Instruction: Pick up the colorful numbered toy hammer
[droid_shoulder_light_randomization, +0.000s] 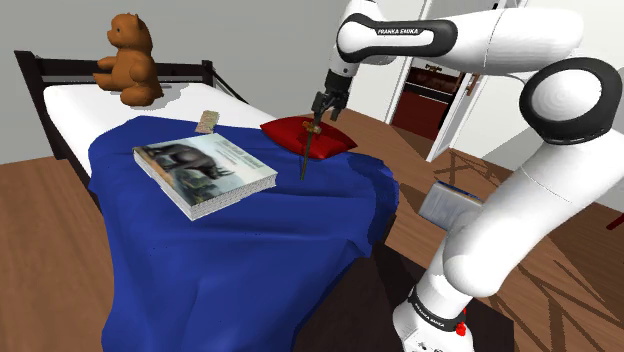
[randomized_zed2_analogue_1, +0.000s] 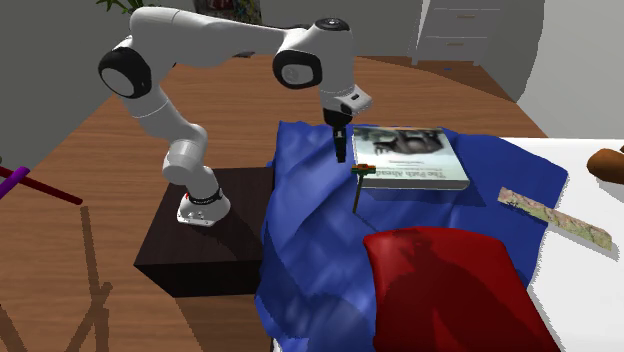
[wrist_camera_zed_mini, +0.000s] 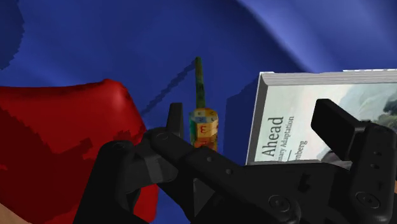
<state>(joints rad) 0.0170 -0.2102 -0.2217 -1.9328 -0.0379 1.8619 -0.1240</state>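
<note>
Toy hammer just below spread claw, not gripped.

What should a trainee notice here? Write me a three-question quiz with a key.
1. True or false: the gripper is shut on the toy hammer.
2. What does the book lie on? A) the blue blanket B) a shelf C) a chair
3. Fill in: the cushion beside the toy hammer is ___ in colour.
Key: 1 false, it is open; 2 A; 3 red.
</note>
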